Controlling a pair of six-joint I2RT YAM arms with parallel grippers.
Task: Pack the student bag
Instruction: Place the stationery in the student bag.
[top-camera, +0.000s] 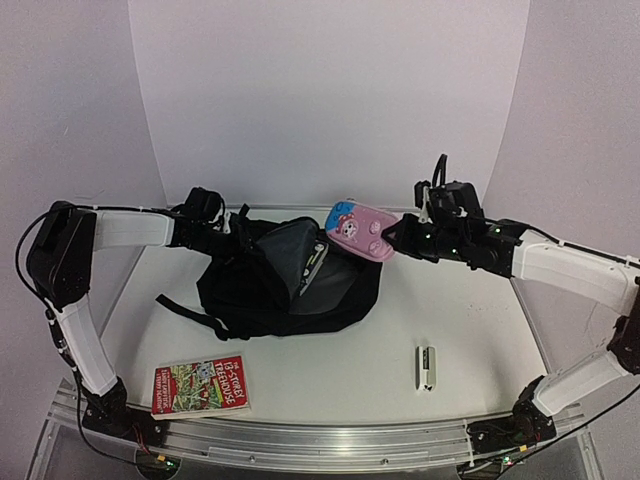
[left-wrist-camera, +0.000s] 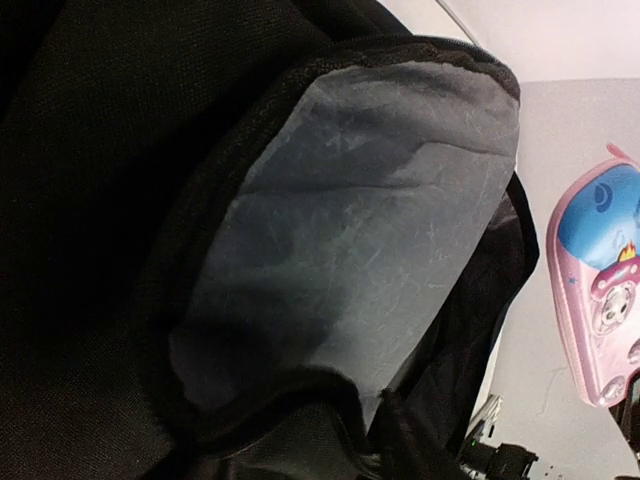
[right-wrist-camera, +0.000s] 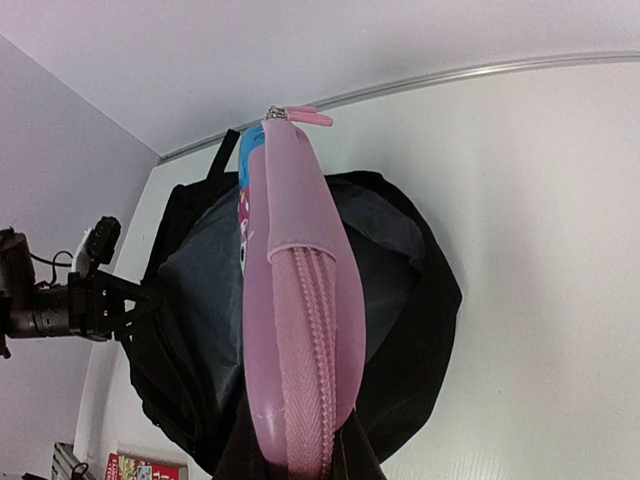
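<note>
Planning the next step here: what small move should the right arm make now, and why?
Probably ease the right gripper left and down: it holds the pink zippered soft pencil case at the right rim of the large black fabric backpack, whose grey-lined mouth gapes open beside it.

Student bag (top-camera: 250, 295) mouth open, passable; pink pencil case (top-camera: 360, 232) blocks its right rim.

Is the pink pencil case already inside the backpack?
No, the right pincer holds the pink pencil case up by one end, fully visible and outside the black backpack.
</note>
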